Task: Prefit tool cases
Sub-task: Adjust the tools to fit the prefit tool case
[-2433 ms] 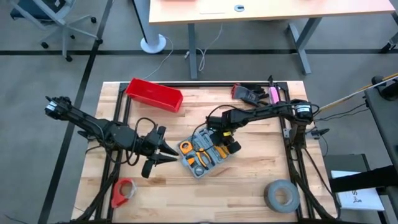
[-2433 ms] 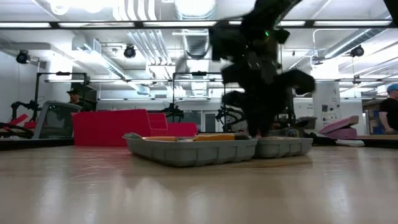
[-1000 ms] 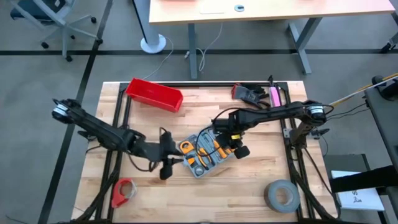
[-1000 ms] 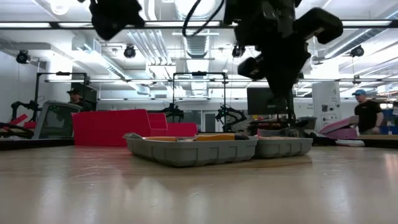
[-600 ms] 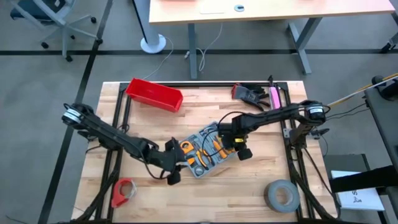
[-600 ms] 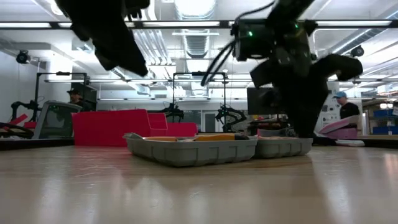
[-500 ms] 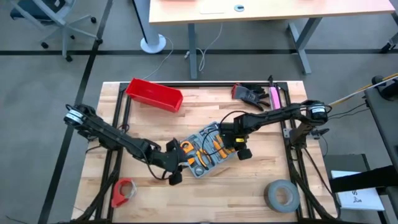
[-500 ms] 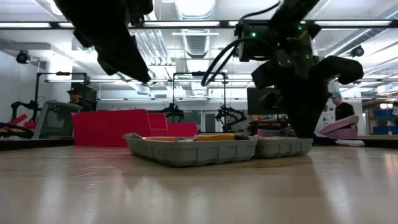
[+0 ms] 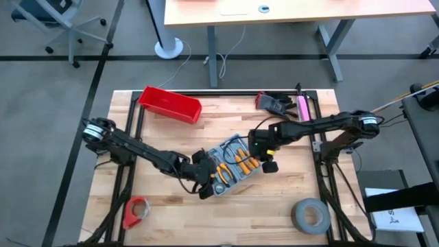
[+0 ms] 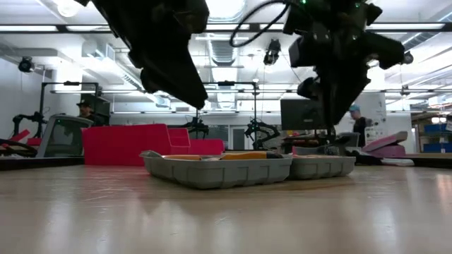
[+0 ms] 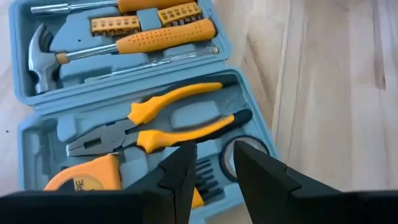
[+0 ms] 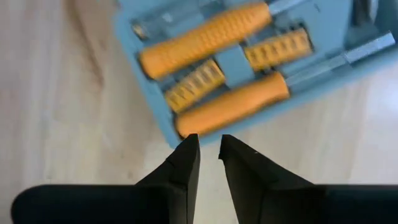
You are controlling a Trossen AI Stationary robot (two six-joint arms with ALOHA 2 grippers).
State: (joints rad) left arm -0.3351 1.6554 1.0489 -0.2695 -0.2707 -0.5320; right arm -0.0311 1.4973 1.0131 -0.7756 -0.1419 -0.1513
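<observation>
The grey-blue tool case (image 9: 230, 165) lies open and flat on the table, both halves up (image 10: 219, 169). Its recesses hold orange-handled pliers (image 11: 155, 127), a hammer (image 11: 40, 53), screwdrivers (image 12: 205, 40) and a tape measure. My left gripper (image 9: 208, 180) hovers open above the case's left half, its fingers over the pliers recess (image 11: 214, 158). My right gripper (image 9: 264, 159) hovers above the case's right edge, its fingers a narrow gap apart (image 12: 209, 146). In the low view both grippers hang clear above the case (image 10: 191, 99) (image 10: 328, 127).
A red bin (image 9: 170, 104) sits at the far left of the table. A grey tape roll (image 9: 310, 215) lies near right, a red ring-shaped thing (image 9: 136, 211) near left, black gloves and a pink object (image 9: 302, 109) far right. People stand in the room beyond.
My left gripper has moved toward the table's right, from beside the case to above its left half. My right gripper has risen from the case's right half and shifted slightly toward the table's right. The case has stayed where it was.
</observation>
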